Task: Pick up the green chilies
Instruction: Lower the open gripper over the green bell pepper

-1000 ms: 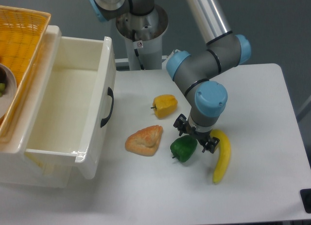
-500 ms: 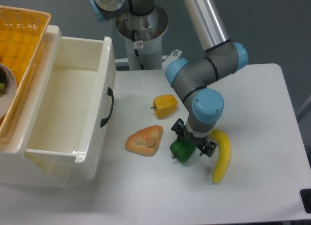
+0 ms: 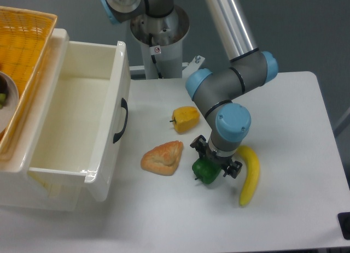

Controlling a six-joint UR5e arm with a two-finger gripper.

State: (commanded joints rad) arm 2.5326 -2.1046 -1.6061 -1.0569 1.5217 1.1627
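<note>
The green chilies (image 3: 204, 171) are a small glossy dark-green pepper toy lying on the white table (image 3: 295, 116), right of centre. My gripper (image 3: 215, 157) hangs straight down over it and hides its upper right part. The two black fingers stand apart, one at the pepper's upper left and one at its right, so the jaws straddle it and are open. I cannot tell whether the fingers touch it.
A long yellow banana (image 3: 249, 175) lies just right of the gripper. A yellow-orange pepper (image 3: 186, 118) and a croissant (image 3: 163, 157) lie to the left. A large white bin (image 3: 76, 122) stands at the left, with an orange basket (image 3: 22, 56) to the left of it.
My gripper has moved a little left and down, from beside the green pepper to over it. The finger spacing looks the same. The pepper has not visibly moved.
</note>
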